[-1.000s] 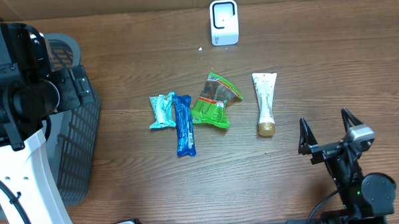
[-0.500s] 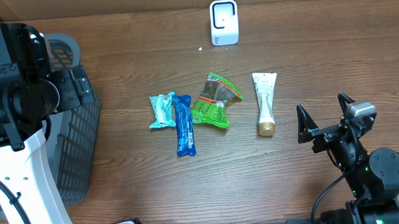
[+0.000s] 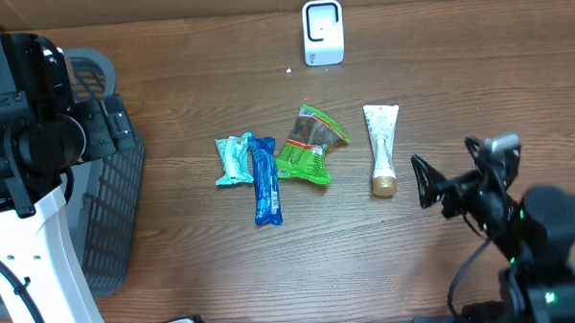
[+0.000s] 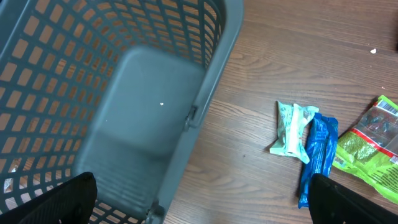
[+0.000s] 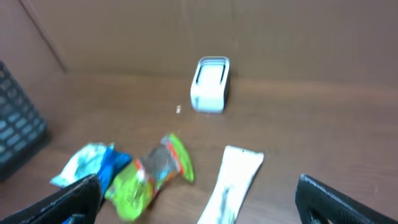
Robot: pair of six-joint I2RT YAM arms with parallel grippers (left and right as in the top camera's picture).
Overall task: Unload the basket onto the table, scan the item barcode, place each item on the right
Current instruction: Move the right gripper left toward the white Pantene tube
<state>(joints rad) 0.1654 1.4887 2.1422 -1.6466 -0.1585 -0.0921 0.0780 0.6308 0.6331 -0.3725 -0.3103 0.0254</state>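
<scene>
Several items lie mid-table: a white tube (image 3: pixel 382 147), a green packet (image 3: pixel 311 144), a blue packet (image 3: pixel 265 180) and a pale teal packet (image 3: pixel 234 160). The white barcode scanner (image 3: pixel 322 32) stands at the far edge. My right gripper (image 3: pixel 448 171) is open and empty just right of the tube's gold cap. In the right wrist view its spread fingers frame the tube (image 5: pixel 233 177) and green packet (image 5: pixel 152 174), with the scanner (image 5: pixel 210 84) beyond. My left gripper (image 4: pixel 202 205) hangs open and empty over the basket's rim, the teal packet (image 4: pixel 292 127) and blue packet (image 4: pixel 317 155) to its right.
A grey mesh basket (image 3: pixel 111 187) stands at the table's left edge, under my left arm; in the left wrist view the basket (image 4: pixel 124 99) holds nothing. A brown cardboard wall runs behind the scanner.
My right arm has swung left toward the white tube, its open fingers now close to the tube's cap. The left arm and the items have not moved.
</scene>
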